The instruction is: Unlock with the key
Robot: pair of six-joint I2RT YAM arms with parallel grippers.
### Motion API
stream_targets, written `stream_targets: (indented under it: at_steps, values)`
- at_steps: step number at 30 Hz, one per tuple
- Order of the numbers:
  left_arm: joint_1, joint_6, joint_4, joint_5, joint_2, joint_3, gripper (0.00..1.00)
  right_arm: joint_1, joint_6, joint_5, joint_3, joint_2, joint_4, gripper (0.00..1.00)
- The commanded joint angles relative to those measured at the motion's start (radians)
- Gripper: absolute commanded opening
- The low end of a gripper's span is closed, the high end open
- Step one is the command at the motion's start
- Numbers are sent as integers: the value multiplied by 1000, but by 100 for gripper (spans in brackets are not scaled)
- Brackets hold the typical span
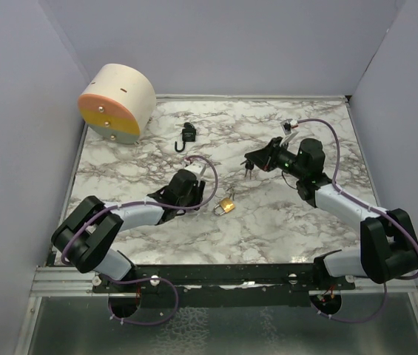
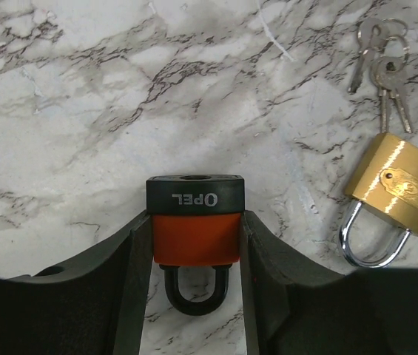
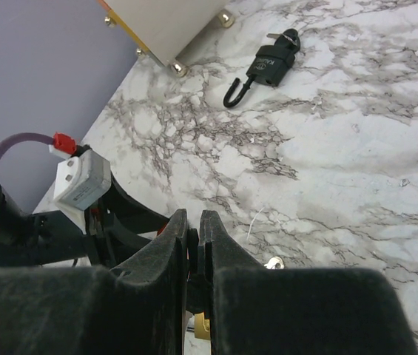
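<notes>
My left gripper (image 2: pixel 194 244) is shut on an orange padlock (image 2: pixel 194 235) with a black "OPEL" cap and a black shackle, held low over the marble table; the gripper also shows in the top view (image 1: pixel 198 200). A brass padlock (image 2: pixel 394 184) lies just to its right, with a bunch of silver keys (image 2: pixel 381 65) beyond it; the brass padlock also shows in the top view (image 1: pixel 226 205). My right gripper (image 1: pixel 253 160) hovers above the table's middle, its jaws nearly closed (image 3: pixel 194 222) on a thin black key head (image 3: pixel 192 248). The key's blade hangs below the jaws in the top view.
A black padlock (image 1: pixel 188 134) with an open shackle and a key in it lies at the back; it also shows in the right wrist view (image 3: pixel 271 63). A cream and orange cylinder (image 1: pixel 117 102) stands at the back left corner. Grey walls enclose the table.
</notes>
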Motion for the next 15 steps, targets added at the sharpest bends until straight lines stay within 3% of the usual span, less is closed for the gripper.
stream_targets:
  at_steps: [1, 10, 15]
  values:
    - [-9, 63, 179, 80, -61, 36, 0, -7, -16, -63, 33, 36, -3, 1]
    - [-12, 309, 528, 250, -48, 34, 0, -5, -1, -95, 50, 45, -17, 1]
    - [-13, 412, 638, 304, -11, 29, 0, -2, 7, -124, 52, 40, -11, 1]
